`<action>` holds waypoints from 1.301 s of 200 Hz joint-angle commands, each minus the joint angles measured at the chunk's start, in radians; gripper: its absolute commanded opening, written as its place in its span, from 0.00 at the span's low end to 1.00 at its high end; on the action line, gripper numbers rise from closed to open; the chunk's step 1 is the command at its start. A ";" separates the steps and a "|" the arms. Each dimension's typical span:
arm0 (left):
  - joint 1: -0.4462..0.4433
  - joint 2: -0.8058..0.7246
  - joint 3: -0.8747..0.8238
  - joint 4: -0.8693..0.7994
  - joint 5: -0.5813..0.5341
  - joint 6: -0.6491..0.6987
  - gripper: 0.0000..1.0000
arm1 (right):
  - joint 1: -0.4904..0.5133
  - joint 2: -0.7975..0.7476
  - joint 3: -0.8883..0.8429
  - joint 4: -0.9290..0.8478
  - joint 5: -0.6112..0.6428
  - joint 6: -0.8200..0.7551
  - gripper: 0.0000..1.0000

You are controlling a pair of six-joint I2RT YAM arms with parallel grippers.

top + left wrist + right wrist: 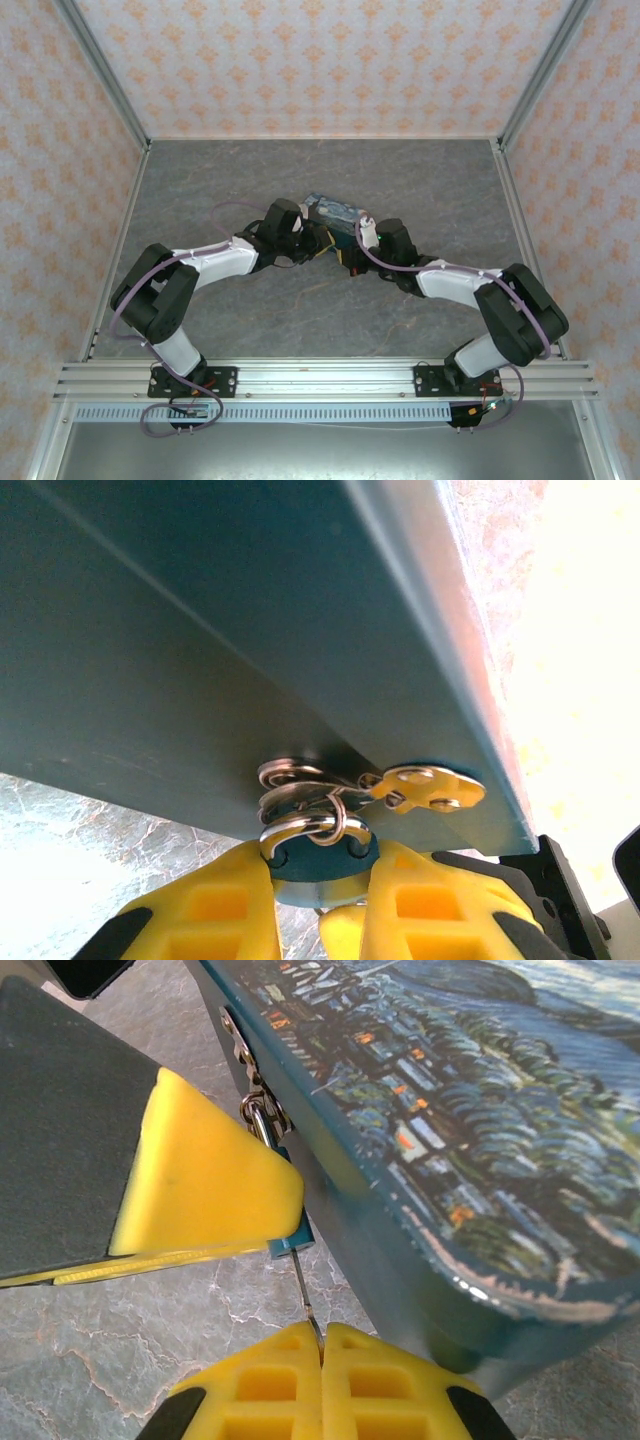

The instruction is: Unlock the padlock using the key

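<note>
tabletop [300, 320] grey marbled | walls [60, 150] peach floral | padlock [322, 862] on tin [450, 1110] side

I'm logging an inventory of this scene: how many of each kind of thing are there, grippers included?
painted tin: 1
padlock: 1
key: 1
grippers: 2, left gripper and right gripper
Total: 5

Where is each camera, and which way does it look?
Top external: high behind, looking down at the grey table; left arm and right arm show.
Left wrist: on the left arm, facing the blue painted tin side-on; left gripper pinches the small blue padlock.
Right wrist: on the right arm, facing the tin's lid; right gripper pinches the thin silver key.
Wrist views share padlock and tin.
</note>
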 commanded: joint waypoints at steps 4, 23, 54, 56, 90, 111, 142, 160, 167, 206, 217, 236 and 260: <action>-0.013 -0.035 0.032 0.002 0.015 -0.002 0.12 | 0.005 0.016 0.030 -0.001 0.017 -0.009 0.00; -0.012 -0.033 0.030 0.002 0.014 -0.002 0.12 | 0.006 0.019 0.028 -0.007 0.023 -0.012 0.00; -0.013 -0.033 0.030 0.002 0.012 -0.003 0.12 | 0.007 0.020 0.025 -0.008 0.031 -0.011 0.00; -0.012 -0.033 0.031 0.001 0.012 -0.003 0.12 | 0.007 0.019 0.025 -0.006 0.031 -0.010 0.00; -0.015 -0.034 0.034 -0.002 0.013 -0.003 0.12 | 0.005 0.015 0.023 0.045 0.019 0.021 0.00; -0.018 -0.031 0.033 -0.003 0.014 -0.002 0.12 | 0.006 0.014 0.023 0.085 0.008 0.043 0.00; -0.021 -0.034 0.026 -0.003 0.008 -0.003 0.12 | 0.007 -0.002 -0.002 0.145 0.031 0.070 0.00; -0.021 -0.037 0.025 -0.004 0.006 -0.008 0.12 | 0.006 -0.005 -0.009 0.156 0.035 0.076 0.00; -0.023 -0.036 0.025 -0.004 0.006 -0.009 0.12 | 0.006 -0.003 -0.008 0.161 0.027 0.078 0.00; -0.028 -0.035 0.032 0.005 0.006 -0.017 0.11 | 0.005 0.039 -0.004 0.240 -0.034 0.113 0.00; -0.031 -0.033 0.033 0.010 0.006 -0.022 0.12 | 0.007 0.048 -0.003 0.262 -0.039 0.123 0.00; -0.037 -0.028 0.034 0.020 0.009 -0.031 0.12 | 0.007 0.056 0.005 0.301 -0.051 0.137 0.00; -0.044 -0.017 0.035 0.027 0.010 -0.037 0.12 | 0.006 0.056 0.027 0.320 -0.065 0.143 0.00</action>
